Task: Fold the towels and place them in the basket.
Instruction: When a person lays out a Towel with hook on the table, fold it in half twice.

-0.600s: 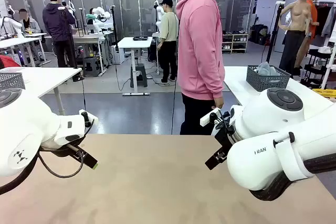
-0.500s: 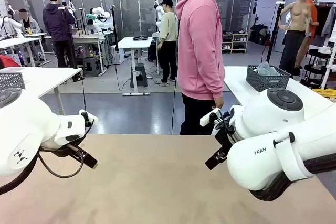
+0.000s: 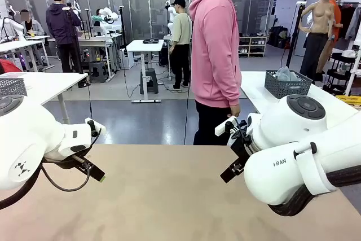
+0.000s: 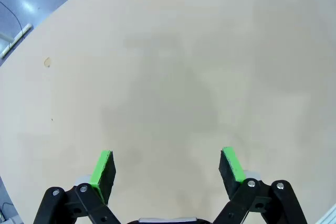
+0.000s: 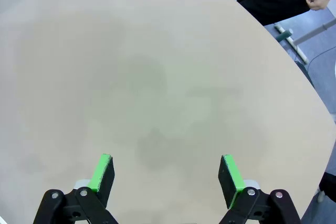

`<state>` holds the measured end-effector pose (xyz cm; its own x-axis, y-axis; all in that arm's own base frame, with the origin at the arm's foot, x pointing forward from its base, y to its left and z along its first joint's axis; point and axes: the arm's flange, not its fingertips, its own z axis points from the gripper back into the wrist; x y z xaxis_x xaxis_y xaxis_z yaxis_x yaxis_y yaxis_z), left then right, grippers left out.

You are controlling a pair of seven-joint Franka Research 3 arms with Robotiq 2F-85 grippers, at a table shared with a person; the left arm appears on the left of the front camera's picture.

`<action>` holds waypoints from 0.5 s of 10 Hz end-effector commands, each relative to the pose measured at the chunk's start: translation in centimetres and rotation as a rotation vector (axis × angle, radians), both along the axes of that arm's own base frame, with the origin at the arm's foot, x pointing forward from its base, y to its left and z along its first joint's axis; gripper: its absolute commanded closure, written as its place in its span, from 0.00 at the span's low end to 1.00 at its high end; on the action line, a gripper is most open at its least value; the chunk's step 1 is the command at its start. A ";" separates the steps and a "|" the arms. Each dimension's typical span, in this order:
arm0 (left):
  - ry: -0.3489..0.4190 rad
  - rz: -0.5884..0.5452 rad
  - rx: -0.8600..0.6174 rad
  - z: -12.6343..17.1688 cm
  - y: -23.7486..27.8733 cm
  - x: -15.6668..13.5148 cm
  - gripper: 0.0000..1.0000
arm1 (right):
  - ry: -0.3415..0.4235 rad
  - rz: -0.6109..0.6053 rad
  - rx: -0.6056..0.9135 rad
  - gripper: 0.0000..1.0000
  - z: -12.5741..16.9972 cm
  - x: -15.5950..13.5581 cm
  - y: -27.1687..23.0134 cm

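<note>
Left tool (image 4: 168, 163) and right tool (image 5: 167, 169) both gape wide, holding nothing, over bare bench (image 3: 169, 196). A dark mesh basket (image 3: 287, 87) sits on the next table (image 3: 256, 93), off to your right beyond the person (image 3: 214, 55), with a pale towel (image 3: 285, 73) heaped in it; can't tell if that's the task's set. Expect terry: light, floppy, grippy, not fragile. Pinch a corner or hem edge, one per tool, and keep it taut.
</note>
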<state>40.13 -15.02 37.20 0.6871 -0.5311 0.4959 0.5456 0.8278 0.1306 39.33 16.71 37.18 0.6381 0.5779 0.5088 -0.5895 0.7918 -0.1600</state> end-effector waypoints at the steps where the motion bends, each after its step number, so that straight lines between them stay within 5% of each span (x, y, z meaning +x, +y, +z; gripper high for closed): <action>1: 0.000 0.001 0.000 0.0 0.0 0.0 0.00 | 0.001 -0.002 0.002 0.00 0.0 0.0 0.0; 4: 0.000 0.000 0.000 0.0 0.0 0.0 0.00 | 0.000 0.000 0.000 0.00 0.0 0.0 0.0; 5: 0.054 -0.018 -0.024 1.6 0.1 0.0 0.00 | -0.020 -0.038 -0.049 0.00 2.5 0.2 -0.4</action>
